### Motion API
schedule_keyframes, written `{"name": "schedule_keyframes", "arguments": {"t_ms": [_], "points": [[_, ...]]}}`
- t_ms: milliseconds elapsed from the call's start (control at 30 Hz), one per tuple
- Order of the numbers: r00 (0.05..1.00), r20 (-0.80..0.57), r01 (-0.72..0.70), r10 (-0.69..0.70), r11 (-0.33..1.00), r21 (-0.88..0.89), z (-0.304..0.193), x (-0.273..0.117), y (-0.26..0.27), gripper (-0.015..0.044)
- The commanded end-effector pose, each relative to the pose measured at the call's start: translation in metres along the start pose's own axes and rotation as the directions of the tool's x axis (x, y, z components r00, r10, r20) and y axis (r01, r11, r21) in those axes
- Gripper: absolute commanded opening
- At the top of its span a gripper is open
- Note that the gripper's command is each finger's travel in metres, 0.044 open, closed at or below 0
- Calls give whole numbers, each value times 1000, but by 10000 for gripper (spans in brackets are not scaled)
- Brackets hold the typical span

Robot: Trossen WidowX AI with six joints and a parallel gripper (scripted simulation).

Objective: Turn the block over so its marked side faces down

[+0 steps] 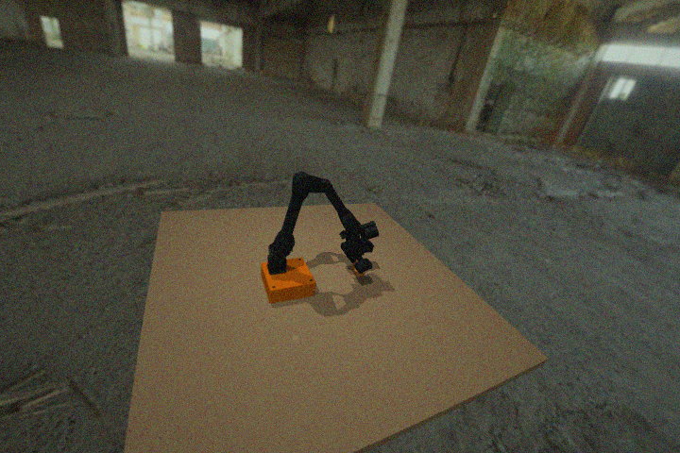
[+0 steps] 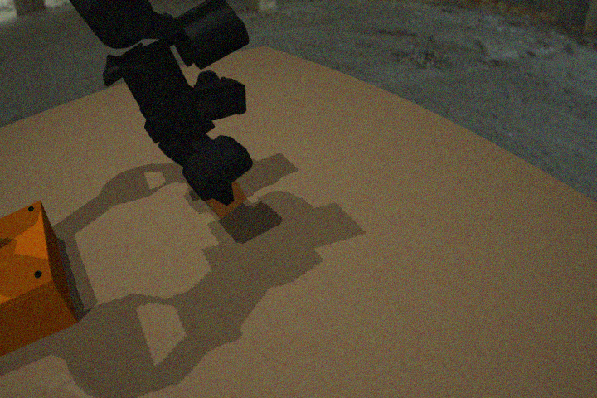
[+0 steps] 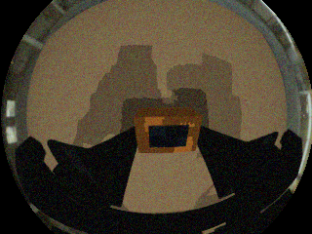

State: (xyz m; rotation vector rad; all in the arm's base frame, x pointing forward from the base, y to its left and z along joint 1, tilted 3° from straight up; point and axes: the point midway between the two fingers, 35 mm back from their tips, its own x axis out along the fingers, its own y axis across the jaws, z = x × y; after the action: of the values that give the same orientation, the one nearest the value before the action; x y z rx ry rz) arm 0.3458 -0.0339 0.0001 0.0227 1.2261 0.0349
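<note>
The orange block (image 1: 356, 272) (image 2: 221, 210) (image 3: 168, 112) is held low over the table (image 1: 297, 368) (image 2: 426, 244) (image 3: 171, 26), tilted together with my gripper. Its dark rectangular mark (image 3: 168, 136) faces back toward the wrist camera, on the side toward my palm. My gripper (image 1: 361, 267) (image 2: 221, 194) (image 3: 167, 129) is shut on the block, with one fingertip against each of its left and right sides in the wrist view. In the exterior view the near finger hides much of the block. I cannot tell whether a lower edge touches the table.
The arm's orange base (image 1: 293, 293) (image 2: 17, 323) stands to the left of the block in the top and exterior views. Shadows of the arm fall around the block. The table's far right edge lies beyond my gripper.
</note>
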Motion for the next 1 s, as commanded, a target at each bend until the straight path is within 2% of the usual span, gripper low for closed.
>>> {"name": "schedule_keyframes", "arguments": {"t_ms": [0,300,467,967], "points": [[998,63,-3,3,1000,2,1,-3,1,0],[981,196,-1,1,1000,-2,-3,-7,1,0],[978,208,0,1,1000,-2,-3,-7,1,0],[921,390,0,-2,1000,5,1,26,-2,0]]}}
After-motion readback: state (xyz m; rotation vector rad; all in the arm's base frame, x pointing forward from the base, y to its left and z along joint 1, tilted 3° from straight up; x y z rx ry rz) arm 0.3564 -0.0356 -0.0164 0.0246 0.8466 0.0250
